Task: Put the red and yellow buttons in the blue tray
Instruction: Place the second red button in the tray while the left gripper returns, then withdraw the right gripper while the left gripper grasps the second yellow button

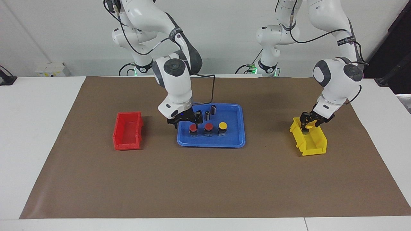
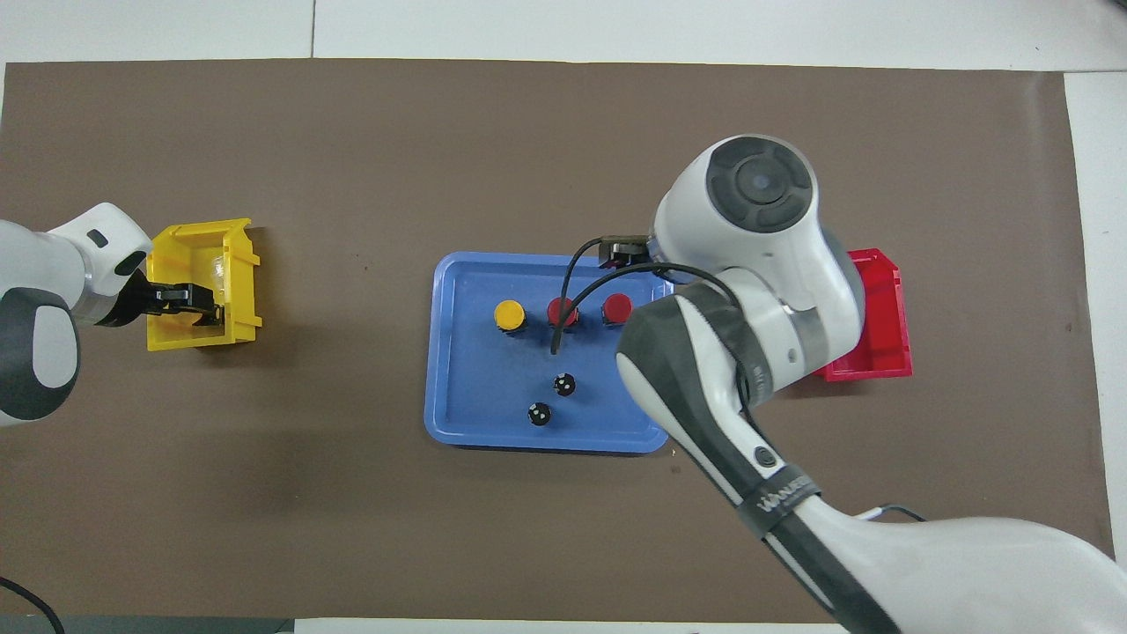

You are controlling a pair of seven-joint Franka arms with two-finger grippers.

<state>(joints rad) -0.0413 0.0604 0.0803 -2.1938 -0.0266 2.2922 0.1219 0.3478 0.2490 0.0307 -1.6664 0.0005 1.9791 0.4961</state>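
The blue tray [image 1: 236, 141] lies mid-table and also shows in the overhead view [image 2: 467, 387]. Standing in it in a row are a red button [image 1: 193, 128], a second red button [image 1: 208, 127] and a yellow button [image 1: 222, 125]. My right gripper [image 1: 188, 123] is open and empty just above the end red button [image 2: 616, 307]. My left gripper [image 1: 309, 123] is down in the yellow bin [image 1: 313, 142], around a second yellow button [image 1: 308, 126]. From overhead that button is hidden under the gripper [image 2: 185, 301].
Two dark capless cylinders [image 1: 207, 115] [image 1: 213, 109] stand in the tray, nearer the robots than the buttons. A red bin [image 1: 127, 131] sits toward the right arm's end of the brown mat. The right arm's wrist hangs over the tray's edge [image 2: 748, 229].
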